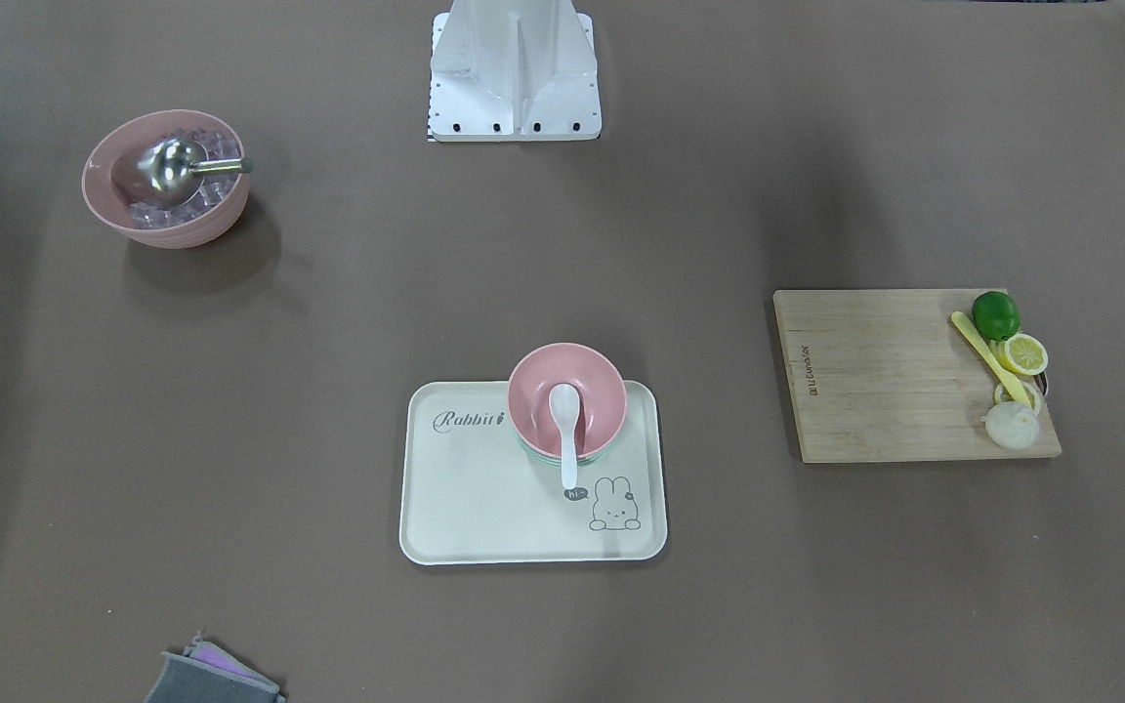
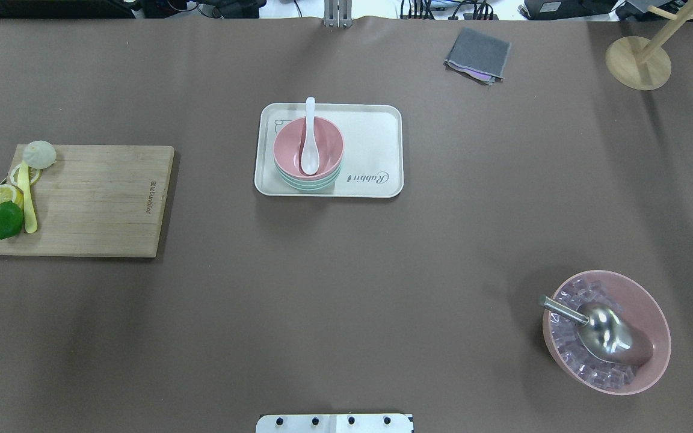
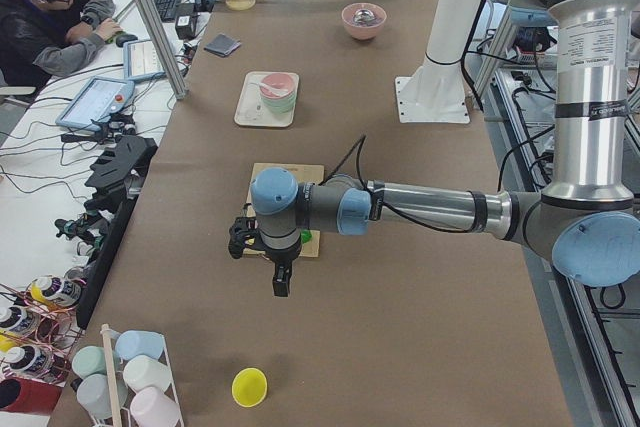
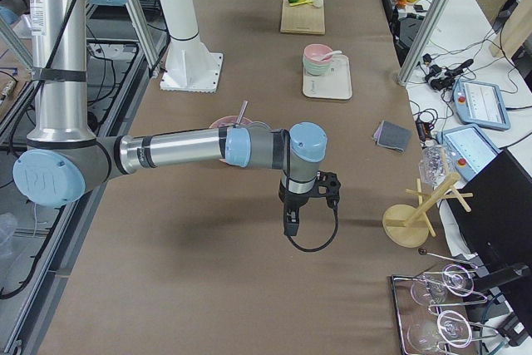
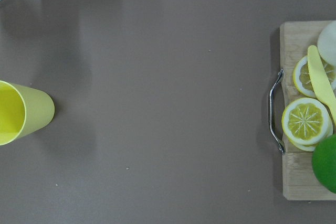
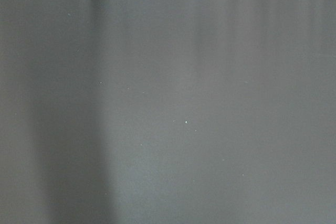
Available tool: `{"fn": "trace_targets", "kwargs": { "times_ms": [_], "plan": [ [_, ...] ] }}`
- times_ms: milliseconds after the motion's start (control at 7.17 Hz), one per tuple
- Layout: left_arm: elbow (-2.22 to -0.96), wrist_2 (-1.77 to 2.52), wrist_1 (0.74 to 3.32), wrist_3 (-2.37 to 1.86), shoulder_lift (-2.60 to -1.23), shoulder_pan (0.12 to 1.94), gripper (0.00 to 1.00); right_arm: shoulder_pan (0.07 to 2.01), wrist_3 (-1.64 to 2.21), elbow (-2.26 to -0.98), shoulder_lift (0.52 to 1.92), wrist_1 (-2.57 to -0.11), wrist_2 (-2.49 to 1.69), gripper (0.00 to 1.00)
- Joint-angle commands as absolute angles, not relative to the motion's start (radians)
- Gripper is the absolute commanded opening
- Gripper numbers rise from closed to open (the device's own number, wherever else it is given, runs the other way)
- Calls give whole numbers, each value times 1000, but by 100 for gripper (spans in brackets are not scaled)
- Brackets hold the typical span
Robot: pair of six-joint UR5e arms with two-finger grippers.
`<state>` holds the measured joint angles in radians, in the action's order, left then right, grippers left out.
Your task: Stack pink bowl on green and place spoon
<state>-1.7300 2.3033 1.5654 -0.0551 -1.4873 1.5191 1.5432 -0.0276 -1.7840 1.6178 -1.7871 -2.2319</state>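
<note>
A pink bowl (image 1: pixel 594 391) sits stacked in a green bowl (image 1: pixel 543 456) on a cream rabbit tray (image 1: pixel 484 508) at the table's middle. A white spoon (image 1: pixel 565 430) lies in the pink bowl, its handle over the rim; the stack also shows in the overhead view (image 2: pixel 328 141). My left gripper (image 3: pixel 281 285) hangs over the table beyond the cutting board, far from the tray. My right gripper (image 4: pixel 289 227) hangs over bare table at the other end. Both show only in side views, so I cannot tell if they are open or shut.
A larger pink bowl (image 1: pixel 104 190) holds ice cubes and a metal scoop. A wooden cutting board (image 1: pixel 875 376) carries a lime, lemon slices and a yellow knife. A grey cloth (image 2: pixel 477 54), a wooden stand (image 2: pixel 638 60) and a yellow cup (image 5: pixel 21 119) stand at the edges.
</note>
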Motion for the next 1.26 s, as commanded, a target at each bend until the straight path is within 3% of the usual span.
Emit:
{"fn": "trace_targets", "kwargs": {
  "times_ms": [0,1116],
  "plan": [
    [-1736,2303,1566,-55,-1457,1552,98,1543,-28,-1783,1621,-1787,-2232,100],
    [-1776,2301,1575,-55,-1454,1566,98,1542,-25,-1784,1631,-1757,-2232,100]
  ]
}}
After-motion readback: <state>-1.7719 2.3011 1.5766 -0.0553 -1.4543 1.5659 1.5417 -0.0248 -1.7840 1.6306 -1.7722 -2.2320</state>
